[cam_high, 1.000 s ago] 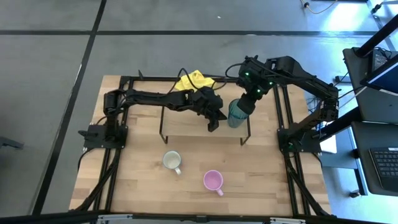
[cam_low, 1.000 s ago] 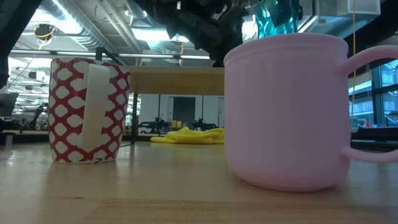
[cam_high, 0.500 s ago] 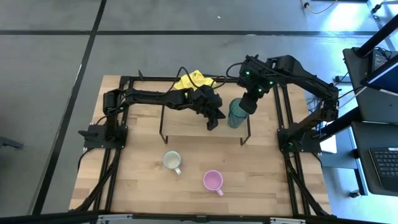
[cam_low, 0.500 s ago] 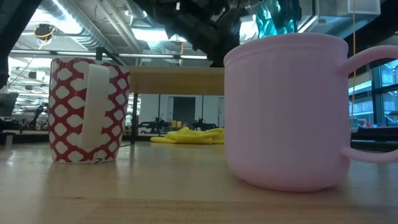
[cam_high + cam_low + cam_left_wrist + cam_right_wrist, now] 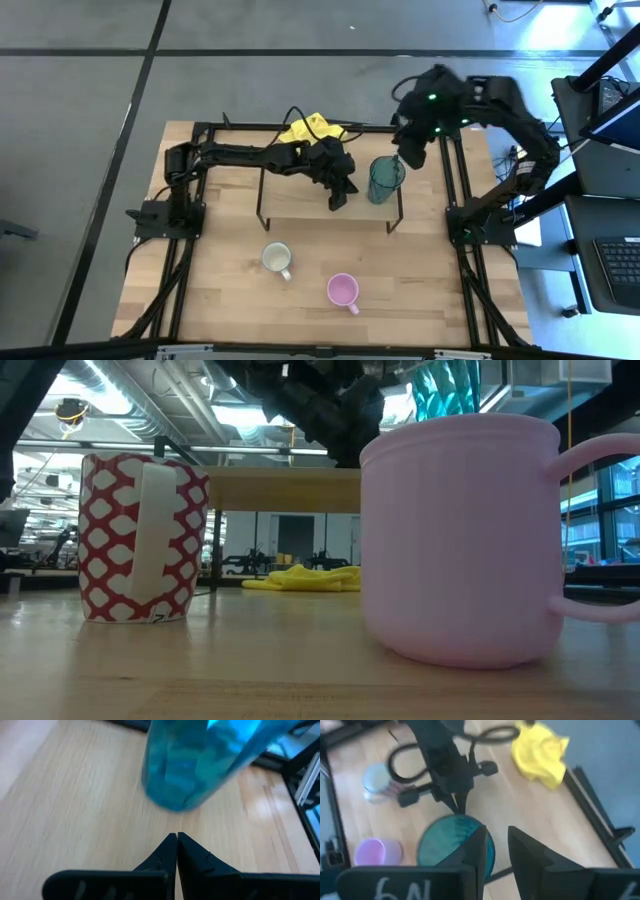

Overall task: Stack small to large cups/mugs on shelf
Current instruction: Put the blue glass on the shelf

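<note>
**A:** Looks like the placing step is about done? Teal cup (image 5: 385, 178) upright on the right end of the shelf (image 5: 295, 197), just right of centre in the overhead shot. Right gripper (image 5: 496, 831) above it, toward the upper right, fingers a narrow gap apart and holding nothing.

**B:** Yep, reads that way. Best to pull away straight up from here, no sideways drift, or could clip the rim and tip a tall, light cup. Also worth watching the left gripper (image 5: 177, 840): pinched fully together, empty, tips just beside the cup's base on the shelf board. Would back off away from the cup, not past it.

**A:** And the mugs?

**B:** Both down on the table in the lower middle, well apart from the shelf: red-and-white patterned mug (image 5: 277, 259), then pink mug (image 5: 343, 291) to its lower right. Probably patterned one mid-shelf, pink at the left end. Can't tell exact size order beyond that.
</note>
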Action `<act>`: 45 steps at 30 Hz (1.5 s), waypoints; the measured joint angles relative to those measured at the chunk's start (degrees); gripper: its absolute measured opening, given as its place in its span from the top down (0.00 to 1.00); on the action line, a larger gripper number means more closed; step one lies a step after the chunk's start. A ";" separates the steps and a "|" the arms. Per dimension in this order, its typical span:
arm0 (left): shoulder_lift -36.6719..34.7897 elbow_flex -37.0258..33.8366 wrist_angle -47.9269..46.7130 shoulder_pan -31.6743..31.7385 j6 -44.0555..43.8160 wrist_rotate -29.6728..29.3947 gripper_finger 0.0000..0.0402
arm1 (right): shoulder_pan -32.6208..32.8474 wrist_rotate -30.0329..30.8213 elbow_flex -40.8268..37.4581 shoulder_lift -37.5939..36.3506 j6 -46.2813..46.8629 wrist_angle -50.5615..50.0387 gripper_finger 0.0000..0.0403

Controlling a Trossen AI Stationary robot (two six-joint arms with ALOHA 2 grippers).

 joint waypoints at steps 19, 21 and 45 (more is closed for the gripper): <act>-13.96 0.04 -11.28 -2.35 2.59 -11.32 1.00 | -0.68 7.46 -23.55 -18.36 17.67 -0.26 0.83; -13.85 -0.28 -11.28 -2.35 2.52 -10.77 0.99 | -0.68 7.45 -28.74 -20.88 20.96 -0.24 0.88; -13.83 -12.04 11.39 -0.44 -6.56 -5.91 0.99 | -0.37 -12.46 -59.67 -32.02 34.03 29.17 1.00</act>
